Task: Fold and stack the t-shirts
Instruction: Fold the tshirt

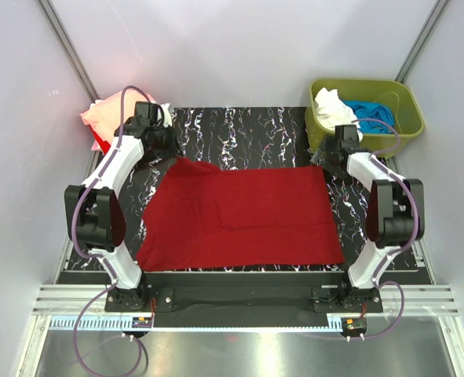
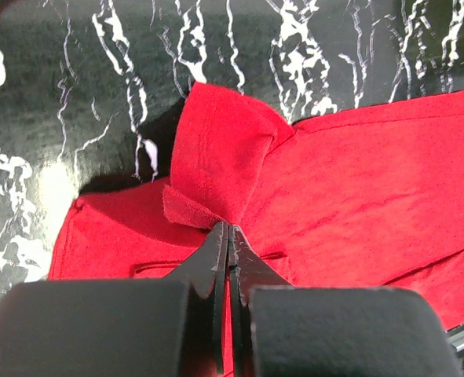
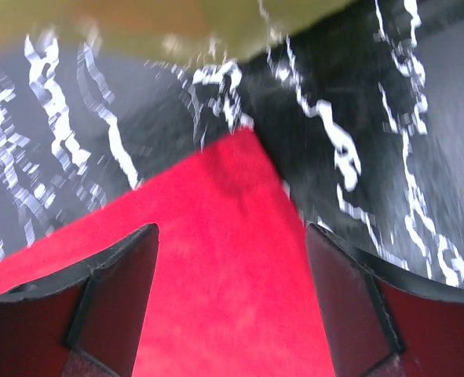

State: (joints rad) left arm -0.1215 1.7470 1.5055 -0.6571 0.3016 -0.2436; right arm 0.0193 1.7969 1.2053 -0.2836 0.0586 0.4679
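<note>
A dark red t-shirt (image 1: 239, 216) lies spread flat on the black marbled mat (image 1: 239, 129). My left gripper (image 1: 169, 149) is at the shirt's far left corner. In the left wrist view this gripper (image 2: 229, 229) is shut on a pinched-up fold of the red cloth (image 2: 224, 149). My right gripper (image 1: 326, 157) hovers at the far right corner. Seen from the right wrist, it (image 3: 232, 232) stands open, its fingers (image 3: 118, 290) wide apart on either side of the shirt's pointed corner (image 3: 232, 259), which lies flat below them.
A pile of salmon-pink and red t-shirts (image 1: 106, 116) sits on the mat at the far left. An olive-green tub (image 1: 404, 102) at the far right holds a white shirt (image 1: 330, 106) and a blue one (image 1: 370, 114). White walls close in on three sides.
</note>
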